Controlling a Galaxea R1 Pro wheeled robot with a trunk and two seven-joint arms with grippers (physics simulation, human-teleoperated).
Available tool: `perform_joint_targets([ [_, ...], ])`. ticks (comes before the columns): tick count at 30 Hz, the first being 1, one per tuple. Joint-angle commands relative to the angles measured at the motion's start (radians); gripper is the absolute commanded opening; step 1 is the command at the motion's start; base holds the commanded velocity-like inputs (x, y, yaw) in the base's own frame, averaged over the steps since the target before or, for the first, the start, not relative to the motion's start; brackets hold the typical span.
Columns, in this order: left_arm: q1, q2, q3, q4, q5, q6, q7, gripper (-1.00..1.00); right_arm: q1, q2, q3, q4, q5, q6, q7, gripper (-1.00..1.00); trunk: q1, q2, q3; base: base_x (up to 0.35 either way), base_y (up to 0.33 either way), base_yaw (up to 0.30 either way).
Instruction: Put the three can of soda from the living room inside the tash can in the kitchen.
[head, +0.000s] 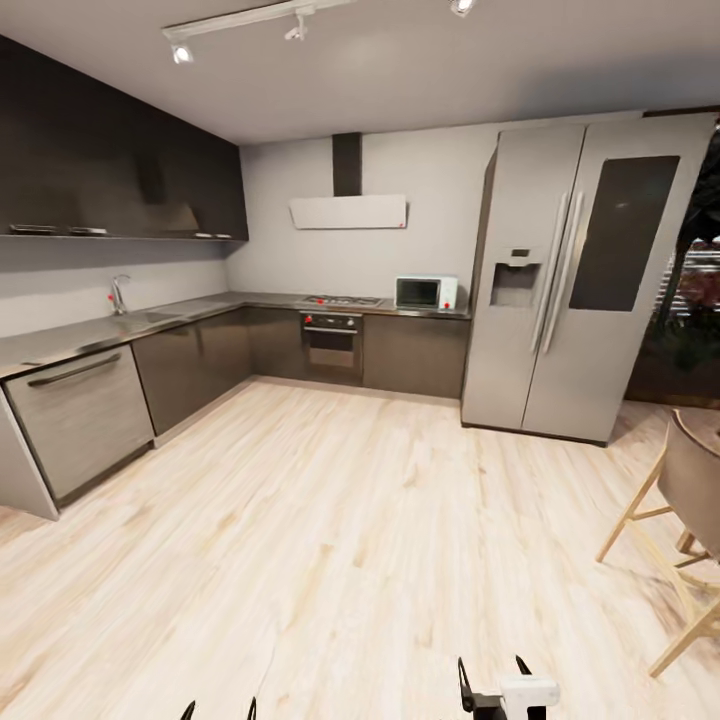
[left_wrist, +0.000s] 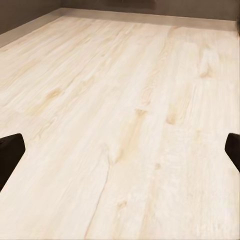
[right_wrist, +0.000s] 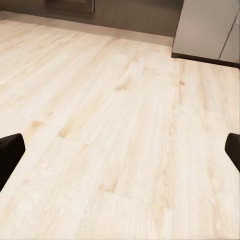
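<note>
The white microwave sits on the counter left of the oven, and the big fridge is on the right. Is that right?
Not quite. The head view shows the microwave on the counter to the right of the oven, next to the fridge. The rest is right.

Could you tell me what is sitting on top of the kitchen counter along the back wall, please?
On the counter sit a white microwave beside the fridge, and a hob above the oven. A tap stands on the side run. Cabinet contents are hidden behind closed doors.
</note>
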Motion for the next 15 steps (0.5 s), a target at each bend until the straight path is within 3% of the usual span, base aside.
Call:
perform_joint_targets([
  [1, 0.0, 0.0, 0.0, 0.0, 0.0, 0.0, 0.0, 1.0, 0.0, 0.0, 0.0, 0.0, 0.0, 0.0, 0.0, 1.0, 0.0, 0.0, 0.0, 0.0, 0.0, -0.253],
  [15, 0.0, 0.0, 0.0, 0.0, 0.0, 0.0, 0.0, 1.0, 0.0, 0.0, 0.0, 0.001, 0.0, 0.0, 0.0, 1.0, 0.0, 0.0, 0.007, 0.0, 0.0, -0.253],
])
